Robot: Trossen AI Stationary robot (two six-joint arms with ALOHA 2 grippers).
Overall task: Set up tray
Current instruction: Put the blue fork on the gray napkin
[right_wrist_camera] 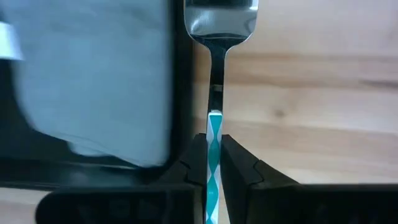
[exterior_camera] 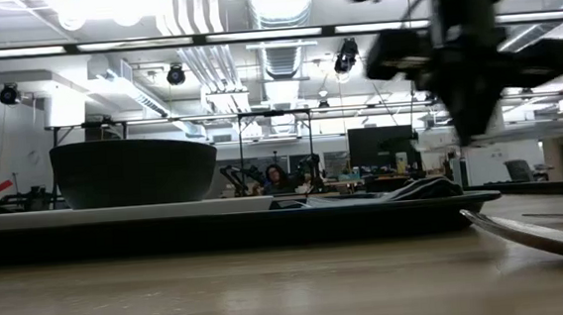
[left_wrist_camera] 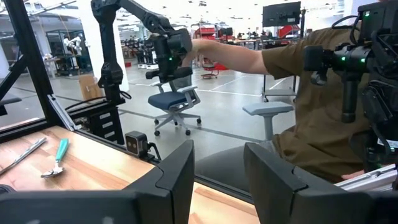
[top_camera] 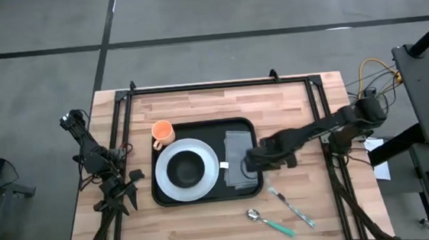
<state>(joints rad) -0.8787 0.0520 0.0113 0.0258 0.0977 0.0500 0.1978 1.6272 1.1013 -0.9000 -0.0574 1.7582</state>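
Note:
The black tray lies mid-table. On it a white plate carries a black bowl, and a grey napkin covers the tray's right part. An orange cup stands at the tray's far-left corner. My right gripper hovers over the tray's right rim, shut on a fork with a teal-and-white handle. A spoon and a knife lie on the wood near the tray's near-right corner. My left gripper waits open at the table's left edge. My right gripper pinches the fork's teal-and-white handle between its two fingertips. The handle runs along the fingers, and the steel head points away from them. The fork is beside the tray's rim, over the wood. It is lifted clear.
In the left wrist view a person in a brown shirt sits beyond the table, with office chairs behind. Black frame rails run along the table's far edge and both sides. Bare wood lies in front of the tray.

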